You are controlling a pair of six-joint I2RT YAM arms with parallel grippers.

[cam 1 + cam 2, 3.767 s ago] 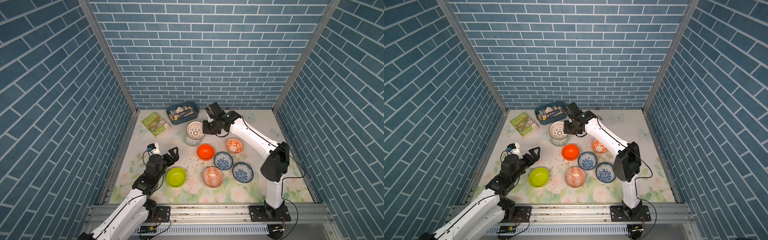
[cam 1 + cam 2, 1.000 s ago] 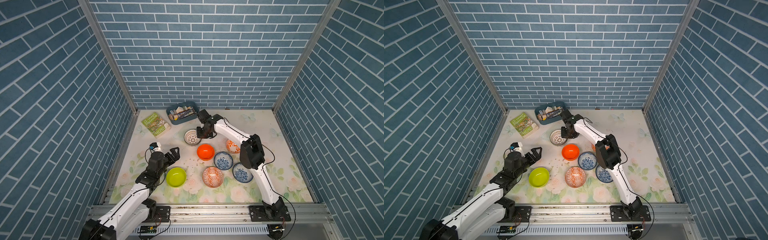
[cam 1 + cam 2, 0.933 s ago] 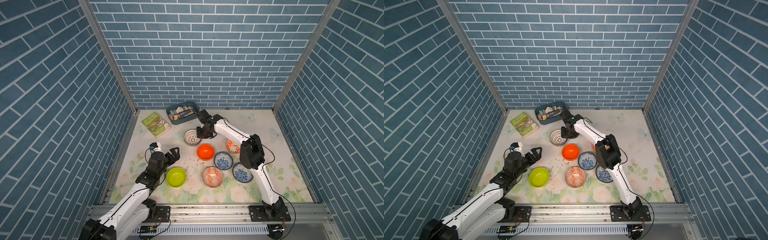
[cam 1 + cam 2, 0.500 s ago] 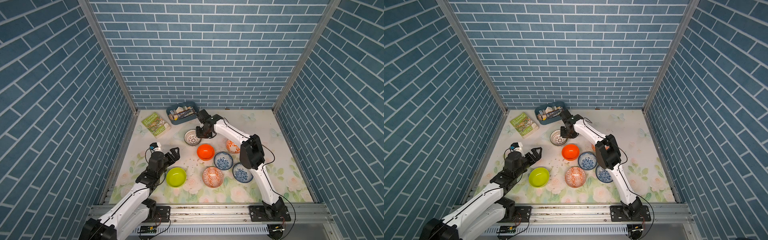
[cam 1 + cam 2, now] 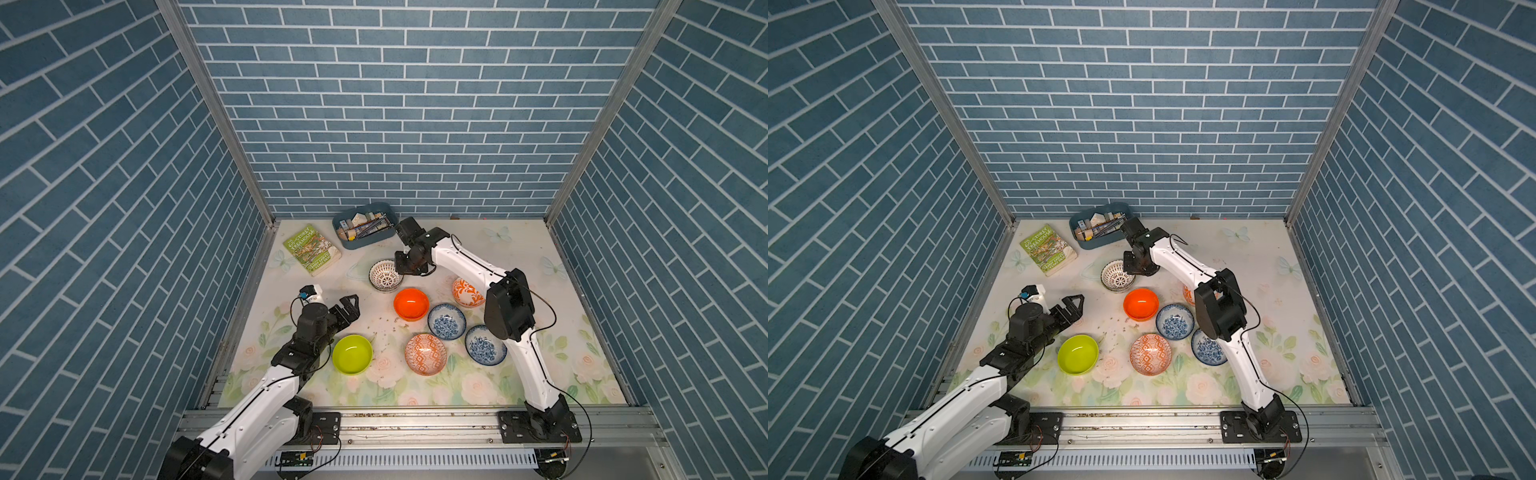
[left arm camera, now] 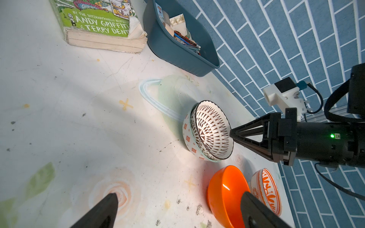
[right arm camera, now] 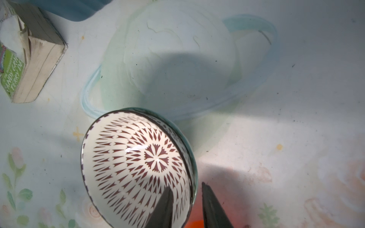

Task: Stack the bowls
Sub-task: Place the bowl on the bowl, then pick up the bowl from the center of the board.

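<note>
At 11 o'clock of orange bowl (image 5: 411, 303) | lattice bowl (image 5: 385, 274) nested in grey-green bowl (image 6: 187, 138) | my R gripper (image 7: 186, 186) released, astride rim | L gripper (image 6: 178, 195) spread wide

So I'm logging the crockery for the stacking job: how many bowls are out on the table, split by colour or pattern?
Plain orange bowl: 1
Lime green bowl: 1
Blue-white floral bowls: 2
Orange-white patterned bowls: 2
White bowl with dark lattice: 1
Pale bowl with red motifs, nested under the lattice one: 1
Total: 8
</note>
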